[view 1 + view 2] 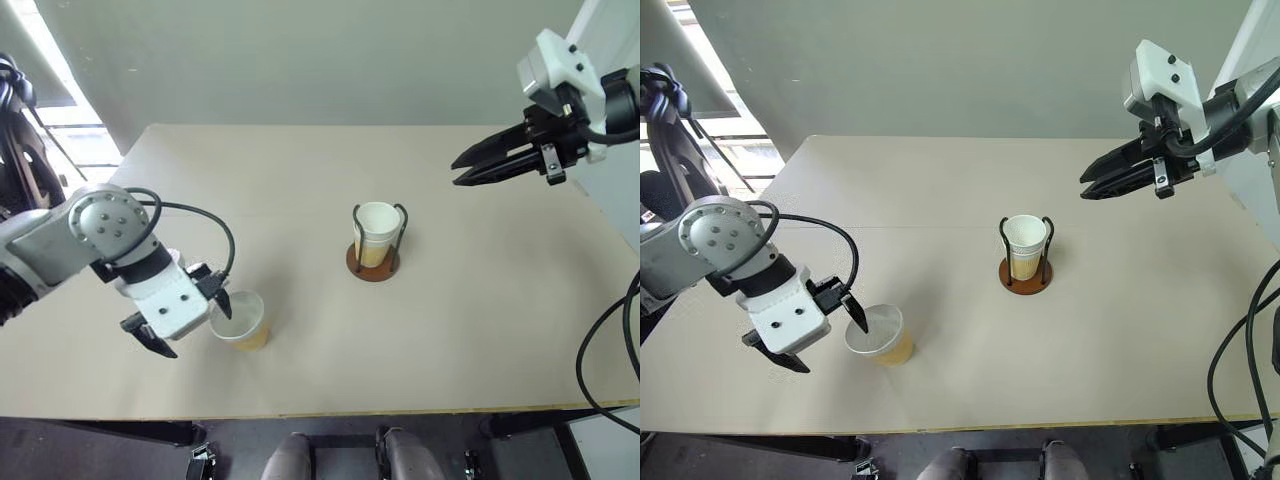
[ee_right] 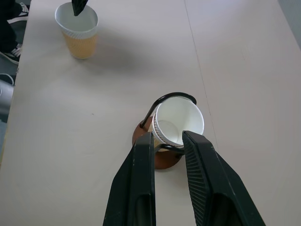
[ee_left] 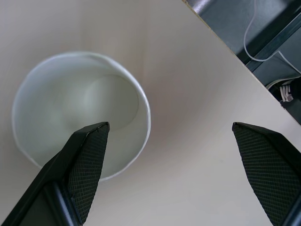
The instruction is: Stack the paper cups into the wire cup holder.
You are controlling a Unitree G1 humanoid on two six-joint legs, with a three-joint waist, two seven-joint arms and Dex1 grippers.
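1. Progress: the holder (image 1: 374, 258) stands mid-table (image 1: 480, 330) and already carries nested cups (image 2: 178, 123); in the right wrist view two stacked white rims show there. I judge the task mostly done, with one loose cup (image 1: 242, 321) left to lift and drop in.
2. The loose cup stands upright near the table's front edge, well apart from the holder, toward the robot's left.
3. Look: tan outside, white inside, rolled white rim. The holder is a brown disc with black wire loops.
4. Left gripper (image 1: 825, 325): jaws wide open, pointing down, one finger (image 3: 84, 165) over the loose cup's mouth, the other outside it; nothing gripped.
5. Right gripper (image 1: 487, 163): raised beyond the holder, to the right, jaws nearly closed, a narrow gap between them, empty.
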